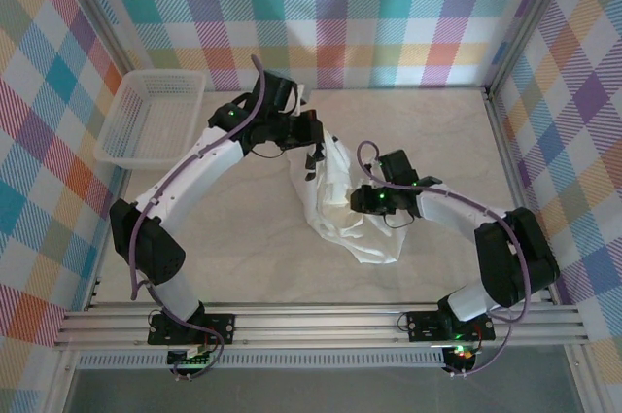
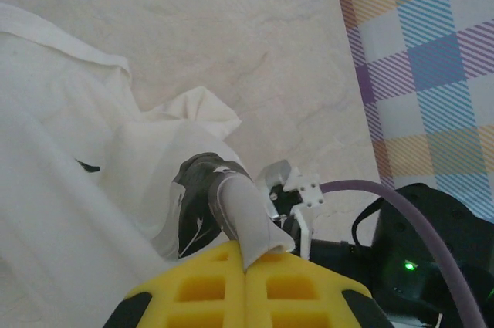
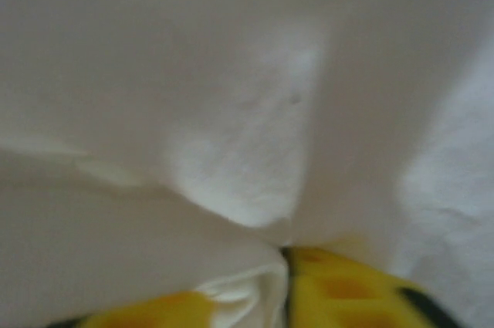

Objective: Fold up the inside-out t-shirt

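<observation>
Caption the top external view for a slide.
Left pincer and right pincer pinch the bunched white t-shirt mid-table; empty lattice basket far left.

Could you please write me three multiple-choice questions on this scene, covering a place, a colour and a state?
1. Where does the basket stand?
A) far-left corner B) near-right corner C) dead centre
2. What colour is the t-shirt?
A) blue B) white C) black
3. How is the left hand?
A) wide open B) shut on the basket C) shut on the t-shirt
Answers: 1 A, it sits by the far-left wall; 2 B, the cloth is mostly white; 3 C, fabric is pinched between its fingers.
</observation>
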Robot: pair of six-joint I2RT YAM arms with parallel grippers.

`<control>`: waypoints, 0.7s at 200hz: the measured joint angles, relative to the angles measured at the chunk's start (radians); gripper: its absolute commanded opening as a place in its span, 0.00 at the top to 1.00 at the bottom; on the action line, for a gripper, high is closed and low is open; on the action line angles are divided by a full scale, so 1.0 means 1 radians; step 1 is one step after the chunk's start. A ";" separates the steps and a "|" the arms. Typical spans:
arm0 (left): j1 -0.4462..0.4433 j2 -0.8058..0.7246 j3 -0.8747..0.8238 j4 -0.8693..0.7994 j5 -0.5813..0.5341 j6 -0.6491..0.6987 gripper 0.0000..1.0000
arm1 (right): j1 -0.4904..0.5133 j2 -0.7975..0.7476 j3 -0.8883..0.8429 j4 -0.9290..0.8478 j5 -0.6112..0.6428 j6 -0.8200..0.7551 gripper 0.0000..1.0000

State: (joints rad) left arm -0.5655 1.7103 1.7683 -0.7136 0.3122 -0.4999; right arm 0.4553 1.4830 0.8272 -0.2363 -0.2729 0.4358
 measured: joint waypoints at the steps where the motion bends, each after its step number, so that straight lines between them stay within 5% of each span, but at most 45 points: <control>1: 0.001 0.000 0.001 0.000 0.000 0.000 1.00 | 0.000 -0.002 0.000 0.000 0.001 0.000 1.00; 57: 0.117 0.000 0.080 -0.136 -0.006 0.094 1.00 | 0.000 -0.418 0.002 -0.087 -0.046 0.061 1.00; 89: 0.120 -0.022 0.135 -0.140 0.095 0.174 1.00 | 0.000 -0.644 0.091 -0.148 -0.136 0.108 1.00; 140: 0.116 -0.123 0.302 -0.093 0.093 0.230 1.00 | -0.001 -0.570 0.527 -0.250 -0.140 0.100 1.00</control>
State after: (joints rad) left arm -0.4492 1.5871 2.0705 -0.8070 0.4053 -0.2703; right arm 0.4545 0.9131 1.3544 -0.4866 -0.4126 0.5354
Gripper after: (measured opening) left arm 0.050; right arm 0.051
